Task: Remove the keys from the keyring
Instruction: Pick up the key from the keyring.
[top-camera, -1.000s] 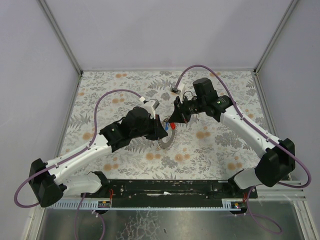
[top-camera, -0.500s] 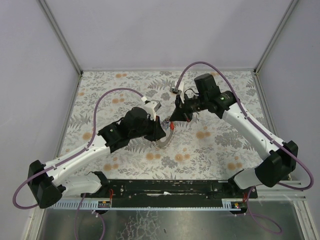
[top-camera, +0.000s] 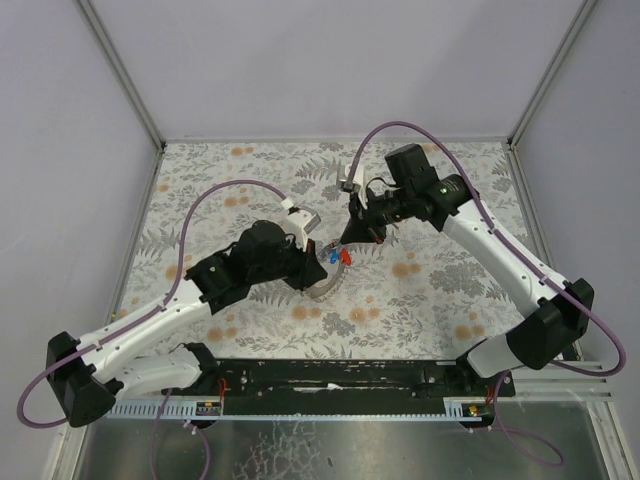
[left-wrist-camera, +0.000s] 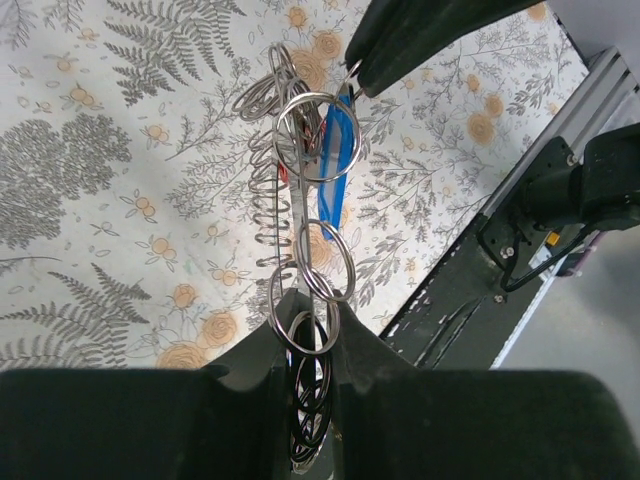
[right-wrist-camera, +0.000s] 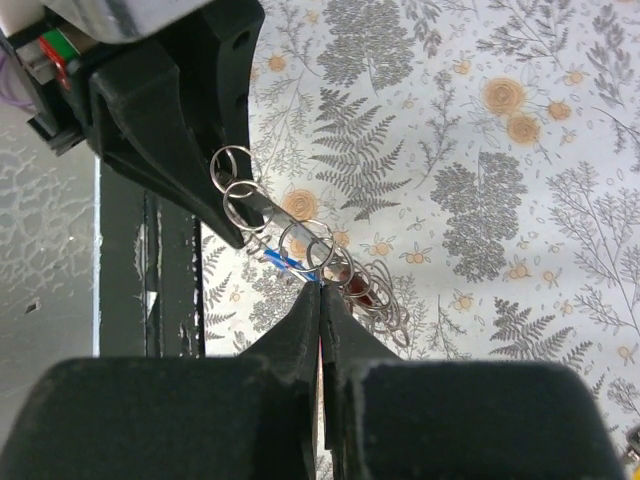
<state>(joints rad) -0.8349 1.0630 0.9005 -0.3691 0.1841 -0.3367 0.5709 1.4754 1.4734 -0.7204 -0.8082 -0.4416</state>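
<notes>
Versus a second ago: left arm drawn back toward its own side, carrying the keyring (left-wrist-camera: 268, 215) a little that way; right arm's wrist lifted slightly farther from the bases; right pincer (left-wrist-camera: 358, 80), then as now, with its fingers pressed together.

Left pincer (left-wrist-camera: 305, 345) clamped on the near edge of the keyring, which is held edge-on above the worktop (top-camera: 440, 290), its coiled edge and several small split rings (left-wrist-camera: 318, 135) in plain view; right pincer's tip sits against the top end of the blue key (left-wrist-camera: 338, 160) (whether it actually pinches the key, cannot tell); blue key hangs along the ring between the two pincers; red key (top-camera: 346, 257) shows just beside it in the top view; other keys not made out.

Worktop covered by a pale cloth printed with grey ferns and orange flowers; plain pale walls (top-camera: 330, 60) on three sides with metal corner posts; black rail (top-camera: 340, 375) along the near edge carrying both arm bases.
</notes>
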